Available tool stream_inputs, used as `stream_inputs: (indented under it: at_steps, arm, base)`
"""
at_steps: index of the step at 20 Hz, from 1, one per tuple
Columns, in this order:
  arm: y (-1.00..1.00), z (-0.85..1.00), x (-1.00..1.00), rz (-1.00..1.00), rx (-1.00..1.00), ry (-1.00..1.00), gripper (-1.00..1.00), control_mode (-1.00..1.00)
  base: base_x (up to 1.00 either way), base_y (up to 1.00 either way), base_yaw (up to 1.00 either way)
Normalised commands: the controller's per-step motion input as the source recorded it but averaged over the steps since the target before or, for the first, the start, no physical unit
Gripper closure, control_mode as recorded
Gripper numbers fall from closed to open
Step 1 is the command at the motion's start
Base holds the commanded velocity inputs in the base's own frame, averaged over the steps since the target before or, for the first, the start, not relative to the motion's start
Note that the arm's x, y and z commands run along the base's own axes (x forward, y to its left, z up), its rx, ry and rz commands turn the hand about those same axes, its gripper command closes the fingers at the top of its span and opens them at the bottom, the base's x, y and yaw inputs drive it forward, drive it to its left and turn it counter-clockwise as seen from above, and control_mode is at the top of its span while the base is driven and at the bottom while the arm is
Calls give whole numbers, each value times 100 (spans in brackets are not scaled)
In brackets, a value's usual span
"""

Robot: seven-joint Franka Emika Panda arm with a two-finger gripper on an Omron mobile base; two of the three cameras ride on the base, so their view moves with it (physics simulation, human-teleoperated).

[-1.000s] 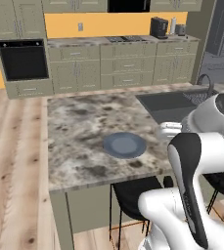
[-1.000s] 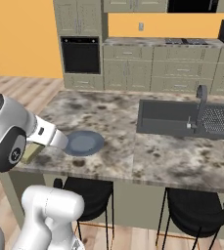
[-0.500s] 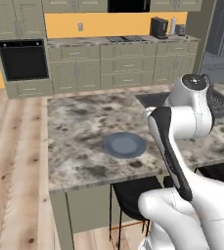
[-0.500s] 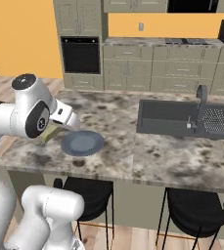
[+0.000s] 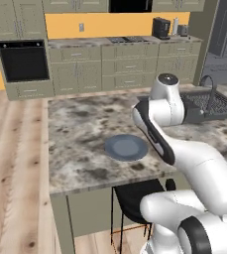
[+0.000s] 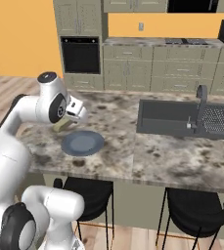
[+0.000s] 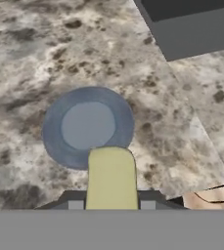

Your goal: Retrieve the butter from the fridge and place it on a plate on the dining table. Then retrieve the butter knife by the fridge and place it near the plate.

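Note:
My gripper is shut on the butter, a pale yellow stick that points forward between the finger tips. It hangs high above the table, still short of the round blue-grey plate. From the right base, the gripper holds the butter tilted just left of the plate. The plate lies on the speckled dining table, with my arm arched over its right side. The grey fridge stands far back right. The butter knife is out of view.
A dark sink with a faucet and a drying rack is set into the table to the right of the plate. Black stools stand under the near edge. Cabinets and a wall oven line the back wall.
The arm has swung up from beside the base and out over the table, carrying the butter toward the plate. The plate has not moved.

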Motion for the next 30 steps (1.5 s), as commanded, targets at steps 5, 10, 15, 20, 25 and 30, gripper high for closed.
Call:
stream_inputs:
  at_steps: [5,10,15,20,25,30]
  arm:
    - [9,-46,96,0,0,5,100,-100]
    - [15,-50,82,0,0,4,100,-100]
    - [10,-52,43,0,0,1,100,-100]
    - [1,-58,0,0,0,0,100,-100]
    - [0,-68,0,0,0,1,100,-100]
    - [0,-58,0,0,0,0,100,-100]
  base:
    - [0,0,0]
    - [0,0,0]
    - [0,0,0]
    - [0,0,0]
    - [0,0,0]
    - [0,0,0]
